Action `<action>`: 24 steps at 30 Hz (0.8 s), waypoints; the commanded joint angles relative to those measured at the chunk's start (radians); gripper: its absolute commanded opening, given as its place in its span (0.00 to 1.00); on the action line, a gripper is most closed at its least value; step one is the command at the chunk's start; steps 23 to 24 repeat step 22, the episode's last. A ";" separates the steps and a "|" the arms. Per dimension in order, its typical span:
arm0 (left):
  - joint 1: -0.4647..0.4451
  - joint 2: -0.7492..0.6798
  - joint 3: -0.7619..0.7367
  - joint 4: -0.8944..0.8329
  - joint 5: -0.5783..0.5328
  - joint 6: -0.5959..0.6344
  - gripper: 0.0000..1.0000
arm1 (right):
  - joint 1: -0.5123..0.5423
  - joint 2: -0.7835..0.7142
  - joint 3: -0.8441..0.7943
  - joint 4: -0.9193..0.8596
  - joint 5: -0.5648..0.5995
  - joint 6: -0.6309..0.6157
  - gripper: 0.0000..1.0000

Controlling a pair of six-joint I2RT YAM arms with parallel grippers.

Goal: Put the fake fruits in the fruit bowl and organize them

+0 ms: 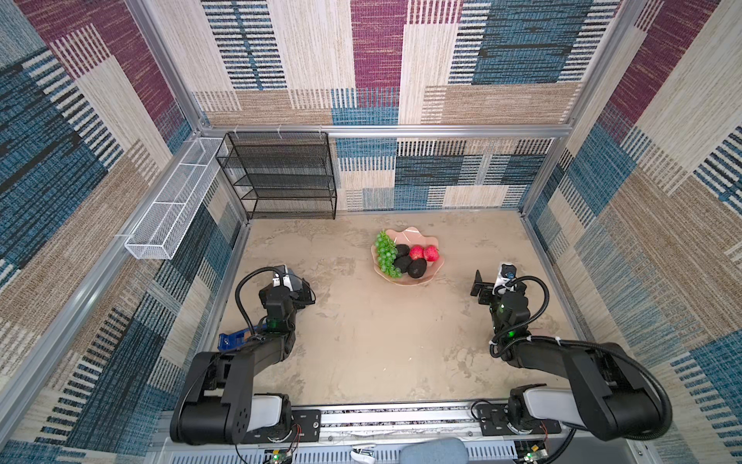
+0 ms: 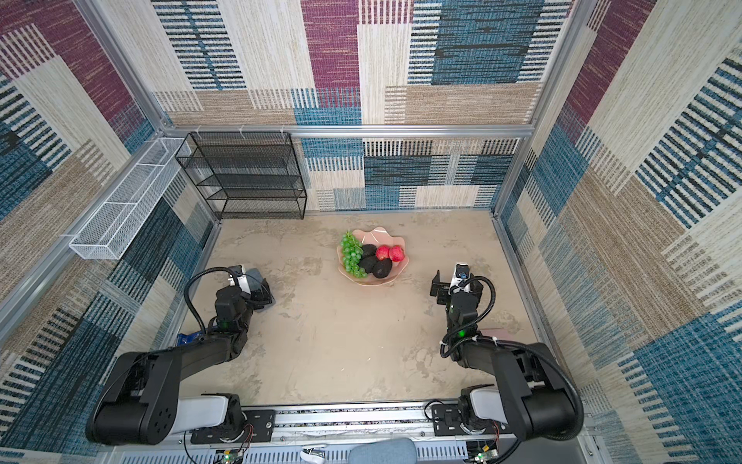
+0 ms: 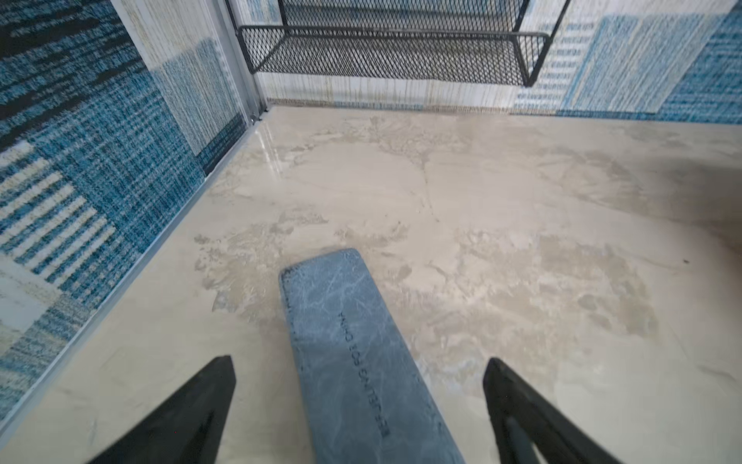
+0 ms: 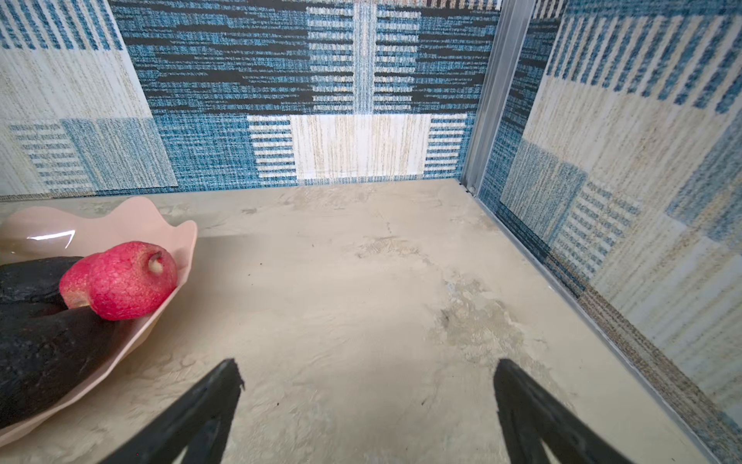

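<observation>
The pale-pink scalloped fruit bowl [image 1: 413, 232] [image 2: 379, 232] stands right of the table's middle, toward the back. In it lie a bunch of green grapes [image 1: 386, 253] at its left, three dark avocados [image 1: 417, 268] and two red fruits [image 1: 431, 253]. The right wrist view shows the bowl's rim [image 4: 176, 229], a red fruit [image 4: 128, 281] and an avocado [image 4: 48, 353]. My right gripper [image 4: 367, 369] [image 1: 494, 283] is open and empty, right of the bowl. My left gripper [image 3: 359, 361] [image 1: 299, 287] is open, above a flat grey-blue case [image 3: 353, 341] without touching it.
A blue tape dispenser [image 1: 235, 339] lies by the left wall beside my left arm. A black mesh shelf [image 1: 281, 176] stands at the back left, with a white mesh basket [image 1: 172, 205] on the left wall. A flat pink case [image 2: 496, 333] peeks out by my right arm.
</observation>
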 commanded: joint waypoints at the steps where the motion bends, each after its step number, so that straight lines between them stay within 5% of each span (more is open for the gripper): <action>1: 0.013 0.132 -0.023 0.281 0.014 0.045 0.99 | -0.029 0.070 -0.025 0.286 -0.068 -0.035 1.00; 3: 0.019 0.055 0.040 0.029 0.018 0.007 0.99 | -0.052 0.130 -0.024 0.336 -0.134 -0.035 1.00; 5: 0.029 0.118 0.080 0.060 0.001 0.010 1.00 | -0.083 0.117 -0.007 0.271 -0.189 -0.009 1.00; 7: 0.034 0.089 0.097 -0.029 0.021 -0.004 1.00 | -0.093 0.190 -0.032 0.393 -0.208 -0.014 1.00; 12: 0.036 0.101 0.094 0.004 0.026 0.004 1.00 | -0.105 0.170 0.014 0.269 -0.248 -0.005 1.00; 24: 0.032 0.103 0.084 0.028 0.019 0.009 1.00 | -0.107 0.175 0.013 0.283 -0.250 -0.006 1.00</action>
